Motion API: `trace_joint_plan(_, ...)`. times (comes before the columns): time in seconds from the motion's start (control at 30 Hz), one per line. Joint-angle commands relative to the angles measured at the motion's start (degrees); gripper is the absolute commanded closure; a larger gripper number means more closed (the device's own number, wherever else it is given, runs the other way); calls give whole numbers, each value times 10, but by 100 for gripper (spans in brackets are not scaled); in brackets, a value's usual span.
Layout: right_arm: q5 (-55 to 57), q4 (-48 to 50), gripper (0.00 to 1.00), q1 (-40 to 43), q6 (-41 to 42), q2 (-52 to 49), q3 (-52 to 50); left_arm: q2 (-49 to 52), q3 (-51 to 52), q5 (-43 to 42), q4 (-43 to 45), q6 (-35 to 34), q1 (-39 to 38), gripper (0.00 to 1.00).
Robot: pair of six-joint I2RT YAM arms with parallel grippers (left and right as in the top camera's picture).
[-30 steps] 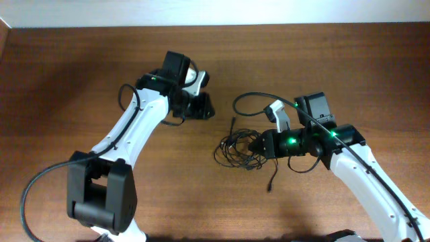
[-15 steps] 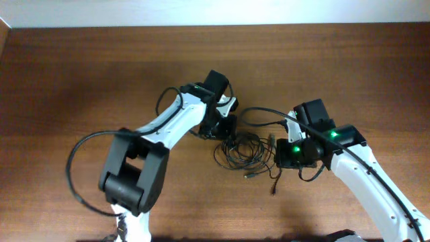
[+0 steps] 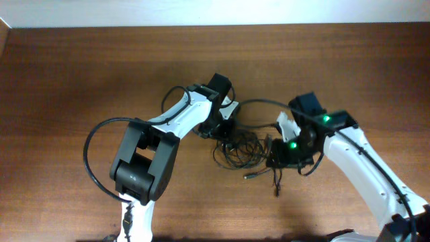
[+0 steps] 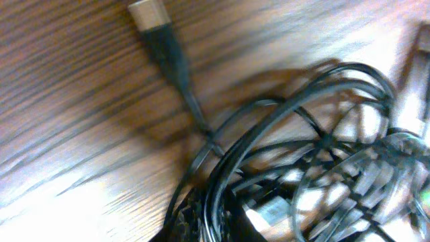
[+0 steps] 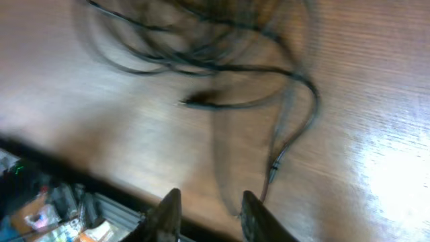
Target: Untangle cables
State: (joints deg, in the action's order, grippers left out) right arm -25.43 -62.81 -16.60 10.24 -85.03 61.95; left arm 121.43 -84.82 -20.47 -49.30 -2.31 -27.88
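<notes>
The cables (image 3: pixel 238 149) lie knotted in the middle of the table (image 3: pixel 80 81), one plug end (image 3: pixel 276 192) trailing nearest. Just right of the tangle, the right gripper (image 5: pixel 210 203) hangs part-open and empty, probably ready to take a strand. At the tangle's far-left edge the left gripper (image 3: pixel 225 129) pushes in; whether it grips anything I cannot tell.

The cables (image 3: pixel 238 149) lie centrally on the table (image 3: pixel 80 81).
</notes>
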Motion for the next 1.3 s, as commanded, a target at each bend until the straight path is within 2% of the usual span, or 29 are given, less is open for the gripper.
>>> trace_joint_plan(0.0,14,17,51,0,-51,2,57,6,-36,-122,2,102,-1,87)
trace_joint_plan(0.03,40,44,47,9,-36,1,57,6,-36,-122,4,101,-3,86)
trace_joint_plan(0.07,43,52,47,19,-28,-1,57,6,-35,-121,4,101,-2,82)
trace_joint_plan(0.13,43,56,47,41,-23,-11,57,6,-34,-121,3,95,-3,56)
trace_joint_plan(0.17,43,56,46,44,-23,-14,57,6,-34,-121,1,95,-3,52)
trace_joint_plan(0.37,43,80,46,46,-23,-93,56,6,-33,-77,3,87,-21,49)
trace_joint_plan(0.43,43,102,46,46,-25,-119,56,6,-33,-25,7,52,-31,50)
trace_joint_plan(0.5,42,129,46,46,-29,-143,56,6,-33,44,9,9,-38,56)
trace_joint_plan(0.9,15,129,47,46,-23,-183,36,37,-33,53,23,-29,-38,63)
trace_joint_plan(0.93,14,140,52,46,-22,-183,21,49,-33,52,21,-29,-38,76)
trace_joint_plan(0.97,-2,149,62,46,-18,-183,5,54,-33,48,17,-29,-38,90)
trace_joint_plan(1.0,-30,154,73,46,-18,-183,-5,55,-33,48,17,-28,-38,94)
trace_joint_plan(1.03,-76,158,82,46,-19,-183,-18,55,-33,48,18,-28,-38,96)
trace_joint_plan(1.13,-174,153,96,38,-30,-183,-46,55,-34,21,22,12,-34,99)
trace_joint_plan(1.27,-193,135,96,-9,-46,-176,-51,55,-34,-38,22,62,-7,98)
